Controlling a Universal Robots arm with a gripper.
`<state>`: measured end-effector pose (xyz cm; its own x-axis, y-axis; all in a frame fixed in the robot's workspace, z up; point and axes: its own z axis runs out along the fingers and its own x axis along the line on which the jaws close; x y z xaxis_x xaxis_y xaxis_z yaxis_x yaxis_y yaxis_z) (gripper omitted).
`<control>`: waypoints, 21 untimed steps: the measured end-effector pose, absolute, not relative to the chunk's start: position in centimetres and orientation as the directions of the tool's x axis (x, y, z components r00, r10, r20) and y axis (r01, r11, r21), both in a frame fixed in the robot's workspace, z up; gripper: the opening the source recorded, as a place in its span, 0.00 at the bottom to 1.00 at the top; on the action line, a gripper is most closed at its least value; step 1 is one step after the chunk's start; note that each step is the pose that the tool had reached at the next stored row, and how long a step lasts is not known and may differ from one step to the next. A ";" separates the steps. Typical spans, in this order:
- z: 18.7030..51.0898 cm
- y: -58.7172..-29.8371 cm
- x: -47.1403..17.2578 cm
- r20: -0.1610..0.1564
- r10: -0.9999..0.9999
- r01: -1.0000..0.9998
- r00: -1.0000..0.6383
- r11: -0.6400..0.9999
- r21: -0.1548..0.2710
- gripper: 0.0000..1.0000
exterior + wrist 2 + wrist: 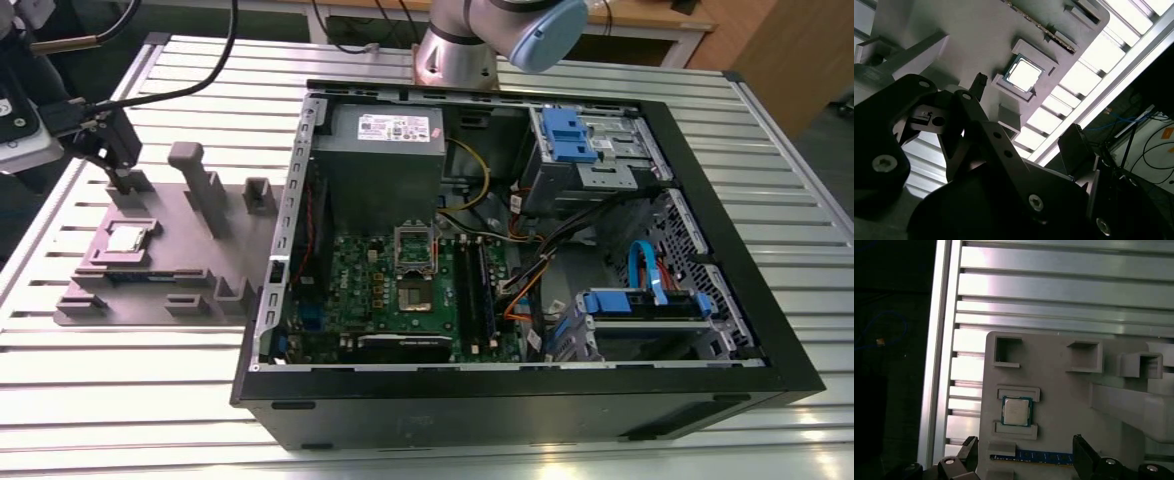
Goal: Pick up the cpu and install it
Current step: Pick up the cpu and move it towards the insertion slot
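The cpu (127,238) is a small square chip with a shiny metal top, lying flat in a shallow seat on the grey fixture plate (160,290) at the exterior view's left. It also appears in both wrist views (1016,411) (1024,74). My gripper (120,172) hangs above the far end of the fixture, a little beyond the cpu and apart from it. In the first wrist view the gripper (1024,449) is open, its two dark fingertips (969,446) spread wide with nothing between them. The motherboard's socket (415,262) sits inside the open computer case.
The black computer case (534,400) lies on its side on the slatted metal table (134,380), with drive bays, cables and a power supply (384,130) inside. Grey upright posts (200,180) rise from the fixture beside the gripper. A memory stick (1034,457) lies on the fixture near the cpu.
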<state>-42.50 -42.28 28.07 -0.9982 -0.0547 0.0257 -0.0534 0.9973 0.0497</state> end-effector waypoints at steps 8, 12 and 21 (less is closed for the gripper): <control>28.1 -42.3 -42.5 0.026 -0.055 -0.053 -0.998 0.997 0.050 0.84; 27.9 -42.3 -42.5 0.025 -0.055 -0.053 -0.998 0.997 0.050 0.84; 26.2 -42.3 -42.5 0.025 -0.039 -0.037 -0.999 0.998 0.050 0.84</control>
<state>-42.50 -42.28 26.25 -0.9989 -0.0385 0.0251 -0.0372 0.9981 0.0497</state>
